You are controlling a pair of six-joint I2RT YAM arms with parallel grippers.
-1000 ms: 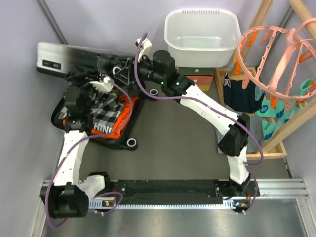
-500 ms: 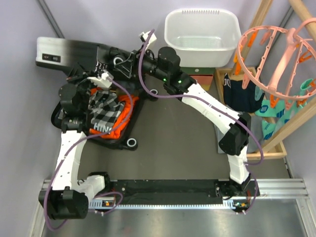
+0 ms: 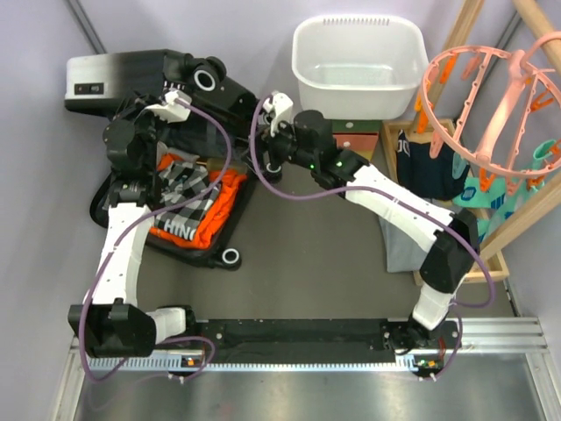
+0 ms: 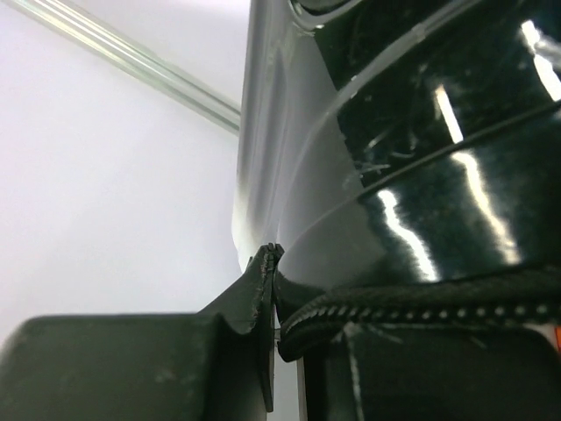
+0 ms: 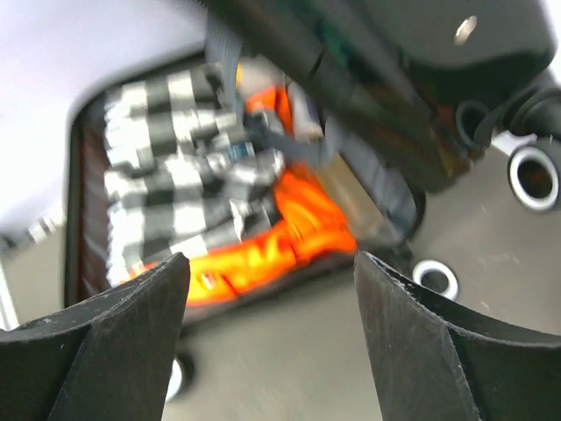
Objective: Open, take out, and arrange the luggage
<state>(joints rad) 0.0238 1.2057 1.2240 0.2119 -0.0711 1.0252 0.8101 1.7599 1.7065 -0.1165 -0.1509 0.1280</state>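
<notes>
At the lid edge of the luggage [image 3: 131, 72], left jaws clamp it; right jaws gape empty nearby.

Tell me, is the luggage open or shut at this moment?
Open. The luggage has its lid raised toward the back wall, with checkered and orange clothes exposed in the lower half.

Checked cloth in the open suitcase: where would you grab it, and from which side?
I'd pinch a raised fold near its middle, coming down from above on the right side. The checked cloth lies crumpled on top of the orange cloth, so folds stand up; the suitcase lid blocks the back and the left arm hangs over its left side.
</notes>
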